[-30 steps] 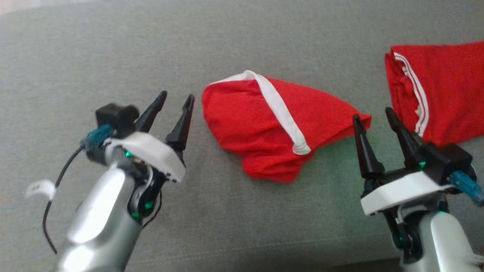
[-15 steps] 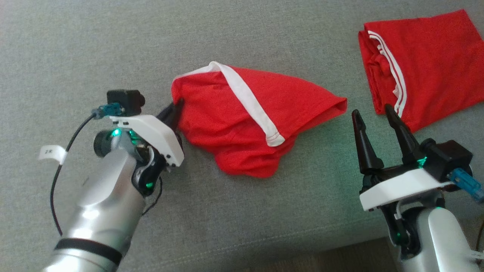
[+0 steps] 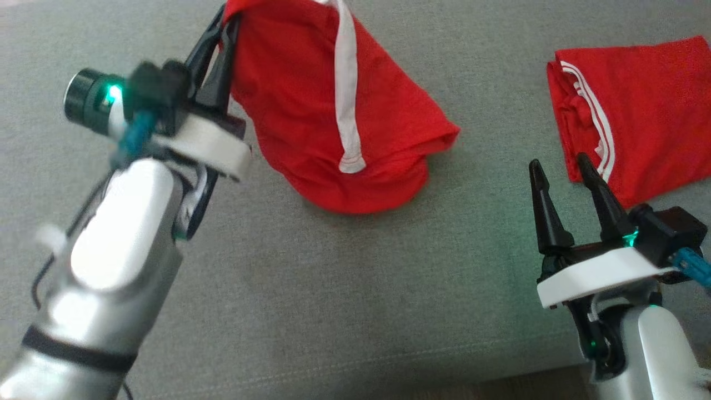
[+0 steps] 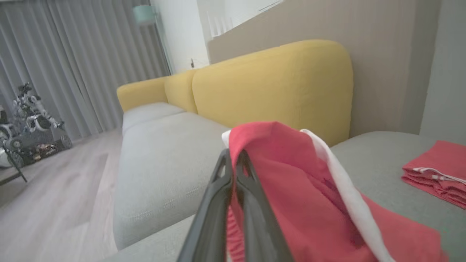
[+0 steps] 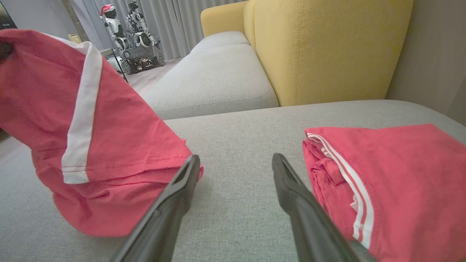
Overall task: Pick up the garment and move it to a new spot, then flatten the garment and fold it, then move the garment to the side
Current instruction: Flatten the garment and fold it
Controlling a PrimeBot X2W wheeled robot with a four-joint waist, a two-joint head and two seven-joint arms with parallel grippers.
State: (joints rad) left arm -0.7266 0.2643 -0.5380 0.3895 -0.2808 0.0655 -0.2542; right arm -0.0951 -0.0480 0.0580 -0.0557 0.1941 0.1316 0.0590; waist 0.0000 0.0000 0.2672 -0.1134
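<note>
1. Wrist views show a yellow back [image 4: 273, 83]; head view looks down on the grey seat [image 3: 333, 289].
2. Left gripper [image 3: 222, 22] is pinched tight on the red garment [image 3: 300, 100], holding its top edge up; the bottom sags on the seat.
3. It has 1 white stripe.
4. Right gripper [image 3: 558, 162] is wide open and empty, by a folded cloth [image 3: 650, 111].

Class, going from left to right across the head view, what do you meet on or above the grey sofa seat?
Left gripper → held red garment → folded red garment.

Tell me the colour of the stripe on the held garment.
White stripe on the red garment; right wrist view shows it best.
</note>
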